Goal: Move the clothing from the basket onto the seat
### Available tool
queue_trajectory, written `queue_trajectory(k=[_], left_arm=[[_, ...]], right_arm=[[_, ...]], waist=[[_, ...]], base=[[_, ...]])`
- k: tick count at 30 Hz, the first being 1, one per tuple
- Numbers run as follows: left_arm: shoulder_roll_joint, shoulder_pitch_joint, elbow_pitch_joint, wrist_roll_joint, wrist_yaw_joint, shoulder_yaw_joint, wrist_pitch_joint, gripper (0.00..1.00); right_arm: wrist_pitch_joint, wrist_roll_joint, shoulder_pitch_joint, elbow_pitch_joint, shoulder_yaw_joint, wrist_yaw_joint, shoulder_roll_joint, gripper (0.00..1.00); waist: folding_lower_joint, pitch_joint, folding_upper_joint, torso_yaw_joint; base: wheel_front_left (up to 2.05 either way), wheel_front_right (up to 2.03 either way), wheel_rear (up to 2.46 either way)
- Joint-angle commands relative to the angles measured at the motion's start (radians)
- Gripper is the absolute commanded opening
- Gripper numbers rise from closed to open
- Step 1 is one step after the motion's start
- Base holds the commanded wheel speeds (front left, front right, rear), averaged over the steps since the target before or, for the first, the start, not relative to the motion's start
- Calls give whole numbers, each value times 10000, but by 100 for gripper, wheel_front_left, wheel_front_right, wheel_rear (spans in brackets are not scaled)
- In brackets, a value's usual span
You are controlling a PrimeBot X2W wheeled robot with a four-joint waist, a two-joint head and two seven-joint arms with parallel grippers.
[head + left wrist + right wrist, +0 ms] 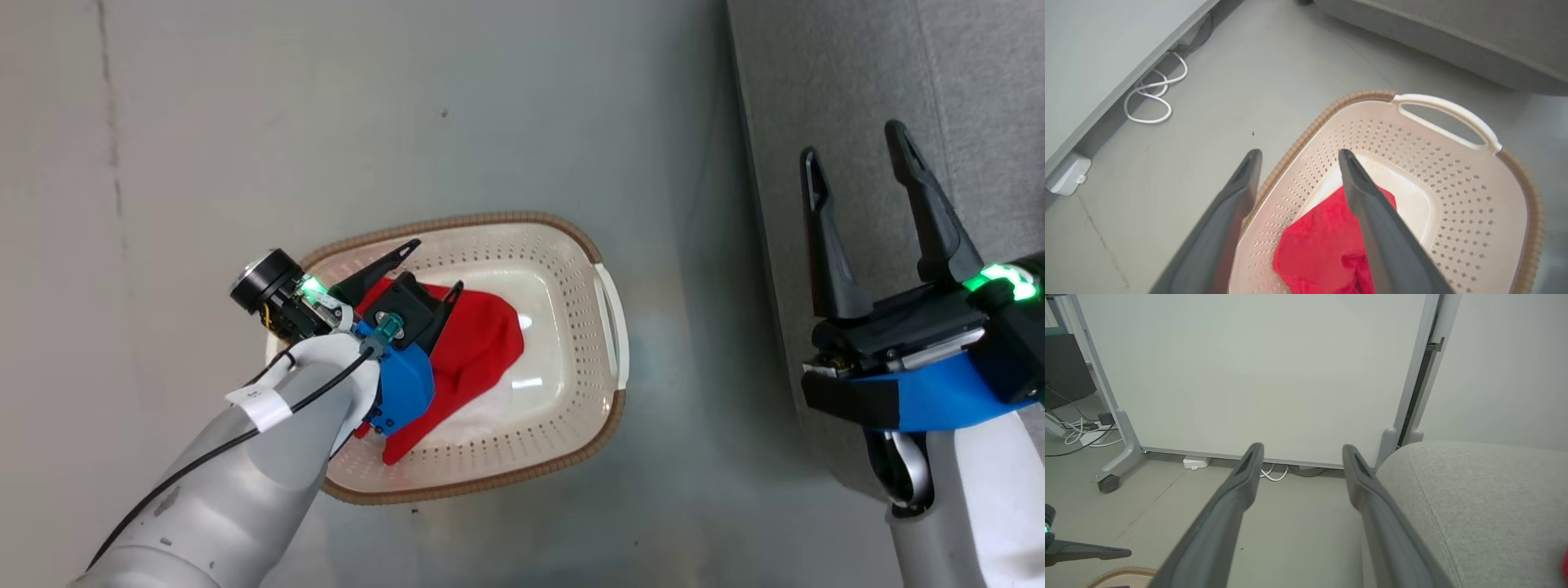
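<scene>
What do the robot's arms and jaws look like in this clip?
The left arm and right arm share pale grey forearms, blue wrist housings, green lights and long tapered dark jaws. The left also carries a black cable and a white label.

Staged lab room: wheeled partition (1257,375), loose floor cables (1147,121), grey sofa (1474,506).

Light is soft and even, likely from overhead. Two white glare patches sit on the glossy bottom of the basket (571,269). A faint shadow band darkens the floor (490,98) along the sofa (857,82). In both wrist views we see straight edges bow toward the corners, and the fingers (1372,212) nearest the lens look soft. The clothing (1323,245) is oversaturated, its folds barely readable.
</scene>
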Motion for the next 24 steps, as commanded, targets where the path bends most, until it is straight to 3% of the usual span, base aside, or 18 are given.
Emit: queue_trajectory(k=[1,11,24], left_arm=[[42,-466,405,-111,3,-563,8,100],[274,-1372,1795,-939,2,-3311,867,100],[617,-1981,2295,-1065,2,-3945,2680,100]], right_arm=[[-7,-28,-314,-125,56,2,-72,100],[-7,34,-893,-349,192,2,-31,100],[-7,-58,-1093,-845,80,2,155,100]], waist=[[-3,712,0,-221],[-3,1938,0,-700],[-3,3178,0,-1054]], base=[[0,0,0],[0,0,0],[0,0,0]])
